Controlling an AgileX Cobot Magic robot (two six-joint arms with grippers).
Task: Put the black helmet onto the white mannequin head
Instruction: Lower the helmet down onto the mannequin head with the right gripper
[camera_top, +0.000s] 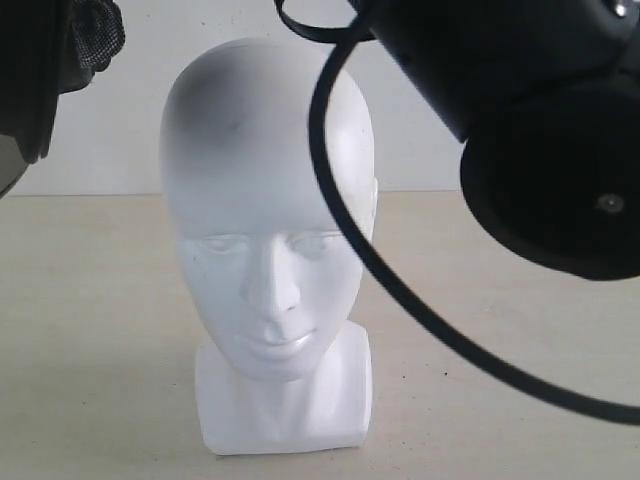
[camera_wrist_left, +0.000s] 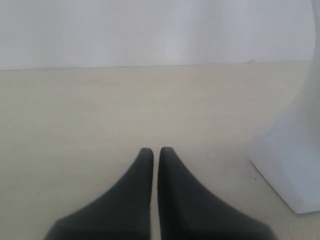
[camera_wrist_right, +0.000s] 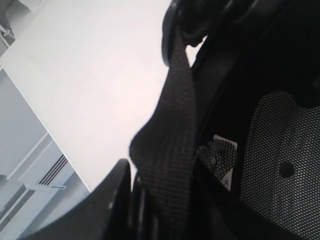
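One helmet (camera_top: 62, 60) hangs high at the exterior view's left edge, clamped at its strapped rim by the right gripper (camera_wrist_right: 145, 200); the upright head (camera_top: 265, 200) stands below, toward centre. Left gripper (camera_wrist_left: 155, 151) rests pinched together, empty, near the head

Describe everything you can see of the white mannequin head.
The white mannequin head is glossy plastic, bald, with moulded eyes, nose and lips, a short neck and a squarish base. It stands upright on the pale table, facing the exterior camera. A black cord loops in front of it; the black helmet is not on it.
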